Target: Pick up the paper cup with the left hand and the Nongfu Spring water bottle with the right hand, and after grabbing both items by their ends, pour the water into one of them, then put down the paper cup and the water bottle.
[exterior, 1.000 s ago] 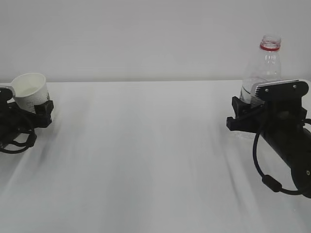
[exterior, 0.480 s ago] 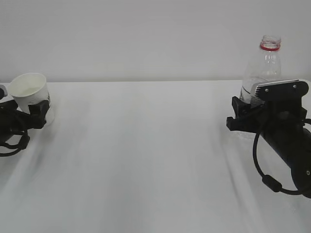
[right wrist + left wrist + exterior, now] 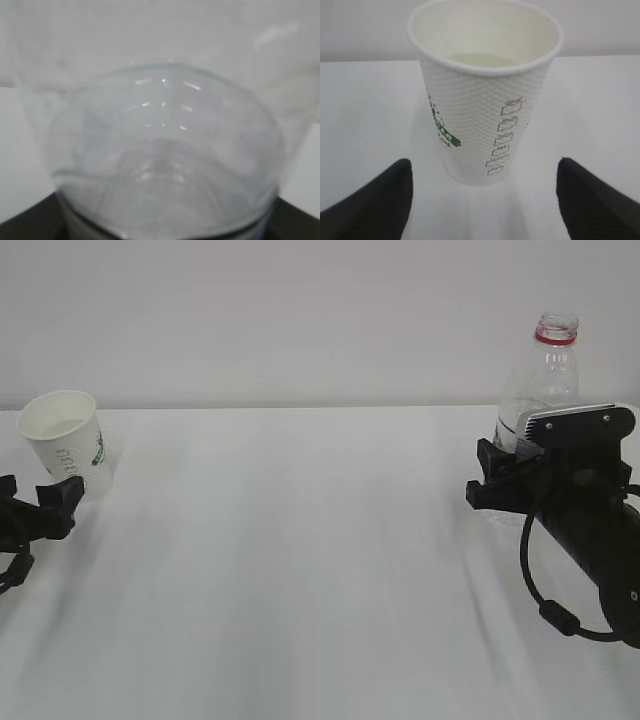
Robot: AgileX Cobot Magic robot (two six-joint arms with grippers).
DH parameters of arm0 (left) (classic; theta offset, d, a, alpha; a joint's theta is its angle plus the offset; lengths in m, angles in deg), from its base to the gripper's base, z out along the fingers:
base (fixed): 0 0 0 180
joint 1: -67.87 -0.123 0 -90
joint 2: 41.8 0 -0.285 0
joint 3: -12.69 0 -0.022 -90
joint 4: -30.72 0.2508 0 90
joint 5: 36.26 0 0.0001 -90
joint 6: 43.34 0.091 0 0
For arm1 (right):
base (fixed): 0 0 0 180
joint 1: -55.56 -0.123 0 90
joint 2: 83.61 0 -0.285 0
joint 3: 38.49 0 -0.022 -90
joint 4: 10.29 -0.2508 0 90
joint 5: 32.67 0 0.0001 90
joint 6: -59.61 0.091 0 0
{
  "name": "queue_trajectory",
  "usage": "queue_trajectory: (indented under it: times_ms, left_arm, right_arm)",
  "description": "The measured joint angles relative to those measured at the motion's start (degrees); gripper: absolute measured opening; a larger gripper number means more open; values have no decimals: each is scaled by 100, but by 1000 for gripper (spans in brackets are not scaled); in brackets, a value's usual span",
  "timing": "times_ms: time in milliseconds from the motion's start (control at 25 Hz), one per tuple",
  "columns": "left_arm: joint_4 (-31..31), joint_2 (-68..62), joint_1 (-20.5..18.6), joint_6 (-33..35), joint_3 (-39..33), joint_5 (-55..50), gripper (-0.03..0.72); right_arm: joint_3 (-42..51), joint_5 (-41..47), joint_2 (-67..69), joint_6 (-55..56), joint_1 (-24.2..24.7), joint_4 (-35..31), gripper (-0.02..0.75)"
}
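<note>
At nine o'clock on the counter [image 3: 300, 570], the paper cup [image 3: 68, 440] is standing upright, released by the spread left hand [image 3: 482, 192]. At three o'clock, the Nongfu Spring water bottle [image 3: 543, 380] is being grasped by the right hand [image 3: 500, 475]; only its release is judged outstanding.

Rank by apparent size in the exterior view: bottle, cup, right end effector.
1. Right end effector with its arm, though it sits nearer the camera, so this is unsure.
2. Bottle, partly hidden behind it.
3. Cup.
</note>
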Motion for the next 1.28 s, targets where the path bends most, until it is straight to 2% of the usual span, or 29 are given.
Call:
queue_trajectory:
  times_ms: [360, 680, 1280]
  left_arm:
    - [38, 902, 0, 0, -577, 0, 622]
    - [710, 1216, 0, 0, -678, 0, 600]
    - [581, 1425, 0, 0, -791, 0, 587]
  right_arm:
    - [0, 0, 0, 0, 0, 0, 468]
    - [0, 0, 0, 0, 0, 0, 468]
    - [-422, -4, 243, 0, 35, 0, 468]
